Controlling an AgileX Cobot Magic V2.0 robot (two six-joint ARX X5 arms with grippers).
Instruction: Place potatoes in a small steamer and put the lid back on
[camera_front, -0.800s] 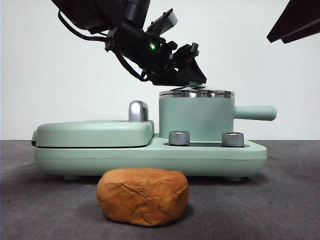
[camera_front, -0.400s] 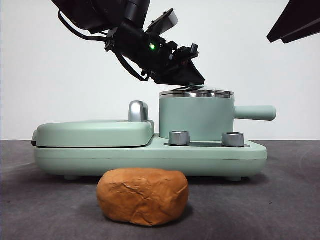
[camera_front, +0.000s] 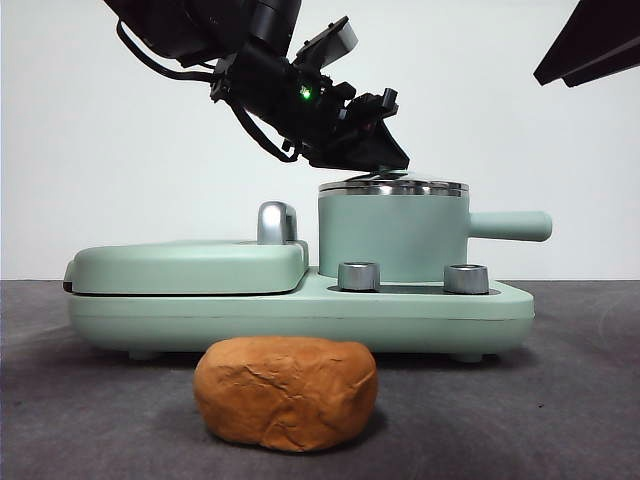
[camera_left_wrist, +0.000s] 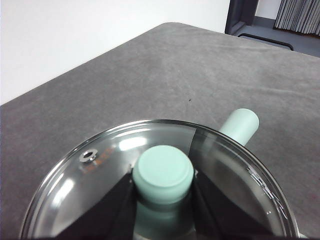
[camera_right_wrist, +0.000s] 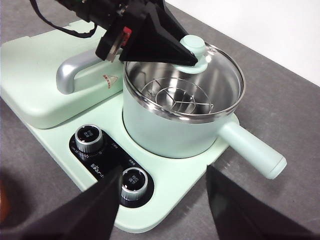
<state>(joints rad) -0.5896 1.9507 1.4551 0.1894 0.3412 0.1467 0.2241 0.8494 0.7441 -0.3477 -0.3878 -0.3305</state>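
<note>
The potato (camera_front: 285, 393), an orange-brown wrinkled lump, lies on the table in front of the appliance. The small steamer (camera_front: 393, 240), a mint-green pot with a steel rim, stands on the base with its handle (camera_front: 510, 225) pointing right. My left gripper (camera_left_wrist: 163, 182) is shut on the lid's mint knob (camera_left_wrist: 163, 172). The glass lid (camera_right_wrist: 220, 75) sits flat on the pot. Inside the pot (camera_right_wrist: 170, 130) a steel rack (camera_right_wrist: 175, 97) shows. My right gripper (camera_right_wrist: 164, 172) hangs open and empty above the dials, away from the pot.
A flat mint-green griddle (camera_front: 185, 265) with a chrome handle (camera_front: 277, 222) sits left of the pot on the same base (camera_front: 300, 315). Two steel dials (camera_front: 358, 276) (camera_front: 466, 278) face front. Grey table extends around the appliance. A dark arm tip (camera_front: 590, 40) shows at the top right.
My left gripper has closed on the lid's knob. The potato, the pot and the right arm have not moved.
</note>
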